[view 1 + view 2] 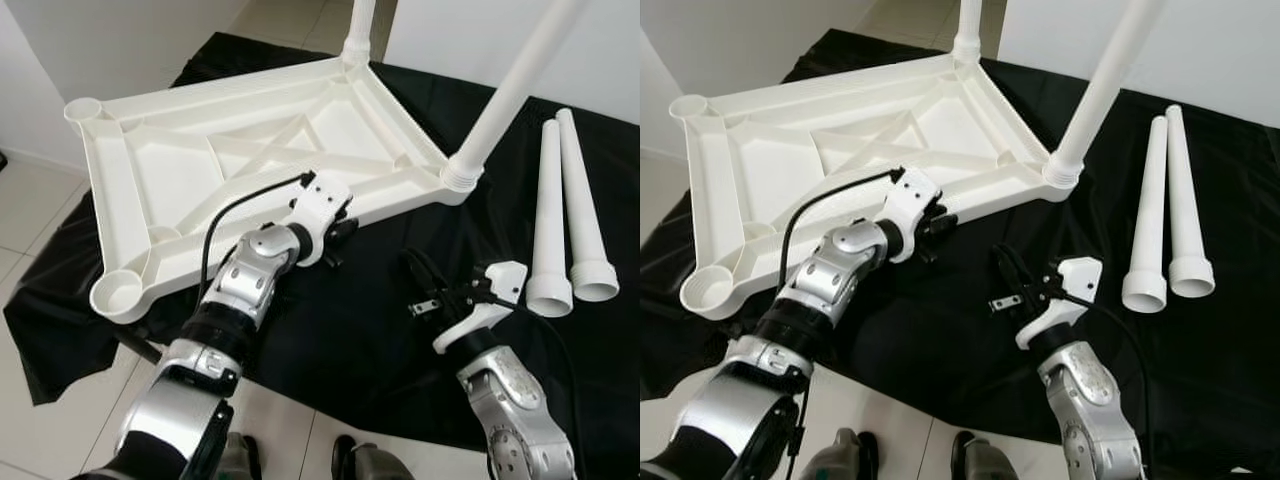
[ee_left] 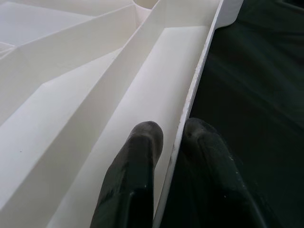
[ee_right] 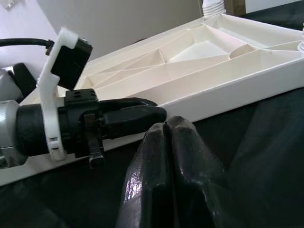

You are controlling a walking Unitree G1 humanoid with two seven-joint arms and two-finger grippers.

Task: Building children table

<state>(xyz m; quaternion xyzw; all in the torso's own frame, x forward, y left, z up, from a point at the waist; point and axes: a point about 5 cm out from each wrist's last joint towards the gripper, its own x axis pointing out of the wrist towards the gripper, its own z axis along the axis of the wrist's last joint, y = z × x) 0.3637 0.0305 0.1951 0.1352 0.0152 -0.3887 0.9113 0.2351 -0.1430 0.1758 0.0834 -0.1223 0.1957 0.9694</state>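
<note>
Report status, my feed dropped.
Left gripper clamped on tabletop rim. Right gripper shut, free, over black cloth. Two legs loose. Nothing blocking.

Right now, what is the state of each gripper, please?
Left gripper: shut on the rim of the upturned table top.
Right gripper: shut, holding nothing, above the black cloth.

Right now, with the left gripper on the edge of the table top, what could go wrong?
The left gripper pinches only the thin rim of the upside-down table top, so it may slip. If the top tilts, the two fitted legs could swing. The loose legs on the black cloth might roll.
</note>
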